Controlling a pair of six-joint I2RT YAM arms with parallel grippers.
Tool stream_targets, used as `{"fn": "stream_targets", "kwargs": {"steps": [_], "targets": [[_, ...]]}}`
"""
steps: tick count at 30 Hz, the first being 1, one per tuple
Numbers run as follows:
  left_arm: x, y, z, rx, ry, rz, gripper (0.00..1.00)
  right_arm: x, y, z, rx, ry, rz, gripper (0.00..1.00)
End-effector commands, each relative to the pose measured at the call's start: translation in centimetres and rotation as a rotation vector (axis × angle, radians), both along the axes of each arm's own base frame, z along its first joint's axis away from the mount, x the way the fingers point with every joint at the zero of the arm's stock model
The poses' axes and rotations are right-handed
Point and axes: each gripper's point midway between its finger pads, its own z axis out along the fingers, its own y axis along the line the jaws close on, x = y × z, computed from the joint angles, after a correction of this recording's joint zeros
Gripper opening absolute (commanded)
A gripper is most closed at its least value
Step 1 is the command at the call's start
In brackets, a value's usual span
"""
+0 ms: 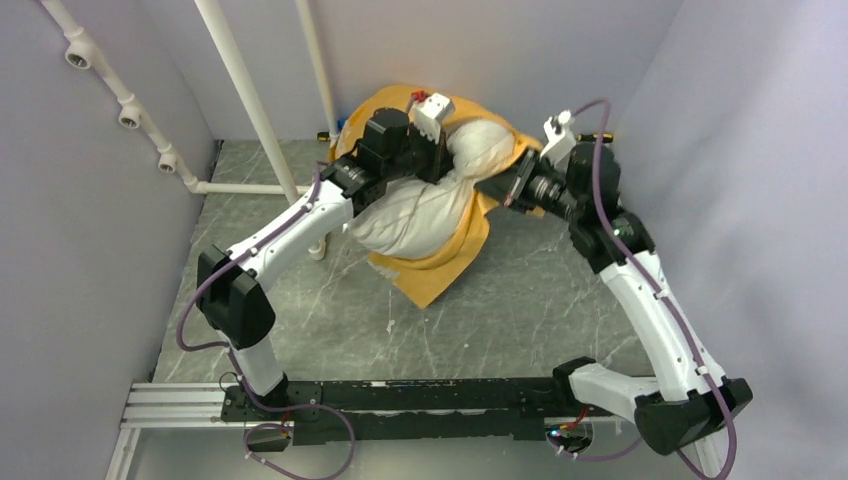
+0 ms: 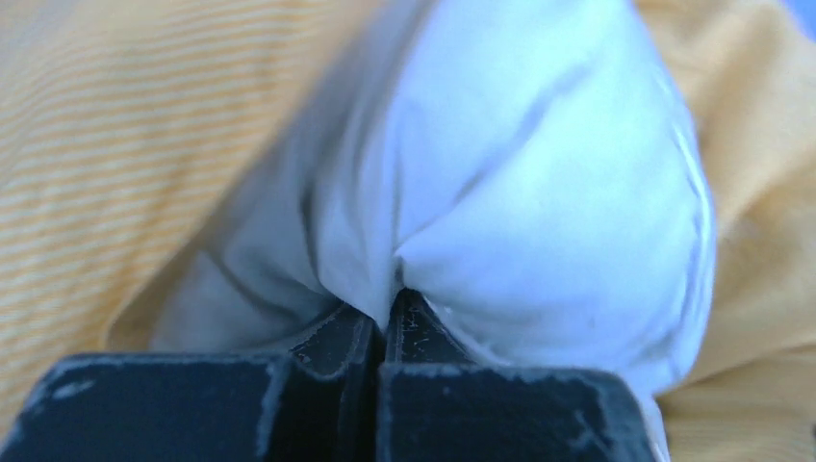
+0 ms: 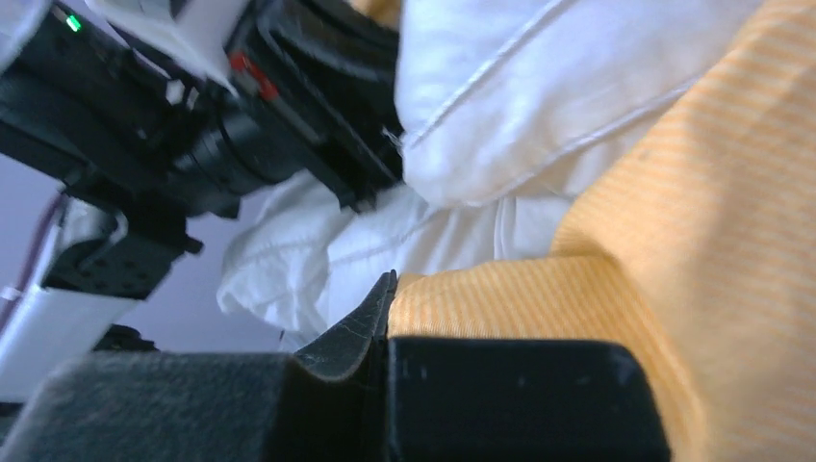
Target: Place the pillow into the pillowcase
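No legible text, label, brand, number or sign found in any view. Pillowcase [image 1: 440, 275]: yellow-orange side shown, only fine woven stripes made out, no lettering readable. Pillow [image 1: 420, 215]: plain white fabric with piped seams seen, no print readable.

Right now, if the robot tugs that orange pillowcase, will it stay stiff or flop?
Probably floppy: the pillowcase drapes in folds around the pillow and creases where the right fingers pinch it. Likely light: it looks like thin striped cloth. A tug would probably bunch it, not lift it whole.
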Motion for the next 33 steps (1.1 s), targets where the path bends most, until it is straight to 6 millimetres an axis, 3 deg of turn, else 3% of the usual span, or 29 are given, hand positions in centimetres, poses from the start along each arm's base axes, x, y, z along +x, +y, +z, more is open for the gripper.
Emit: {"fn": "stream_targets", "kwargs": {"steps": [1, 4, 6, 11, 15, 18, 22, 25, 30, 33], "targets": [[-3.9, -4.7, 4.3, -0.081, -0.001, -0.169, 0.00, -4.9, -1.4, 23.3, 0.162, -0.698, 0.043, 0.00], [-6.0, -6.4, 7.9, -0.140, -0.039, -0.264, 0.02, -6.1, -2.0, 27.6, 0.168, -0.800, 0.031, 0.00], [-7.0, -6.8, 10.6, -0.197, -0.069, -0.304, 0.12, -6.9, -2.5, 30.0, 0.175, -0.865, 0.019, 0.00], [-7.5, -5.3, 15.6, -0.224, -0.161, -0.276, 0.65, -8.9, -3.6, 35.0, 0.187, -1.018, -0.014, 0.00], [-7.1, -1.5, 19.7, -0.184, -0.311, -0.148, 0.85, -7.7, -3.4, 36.0, 0.162, -1.040, -0.031, 0.00], [-7.4, 1.9, 22.8, -0.191, -0.370, -0.122, 0.90, -6.7, -3.9, 36.6, 0.145, -1.071, -0.081, 0.00], [-8.9, 5.2, 25.5, -0.206, -0.391, -0.143, 0.93, -5.6, -3.2, 37.1, 0.154, -1.075, -0.056, 0.00], [-10.0, 6.7, 25.8, -0.180, -0.385, -0.130, 0.94, -3.9, -2.4, 36.2, 0.154, -1.031, -0.027, 0.00], [-9.9, 11.2, 24.9, -0.025, -0.431, 0.029, 0.96, -1.9, -3.5, 34.8, 0.144, -0.970, -0.060, 0.00], [-11.1, 13.5, 25.2, 0.026, -0.446, 0.070, 0.97, -0.9, -4.1, 34.3, 0.137, -0.935, -0.071, 0.00]]}}
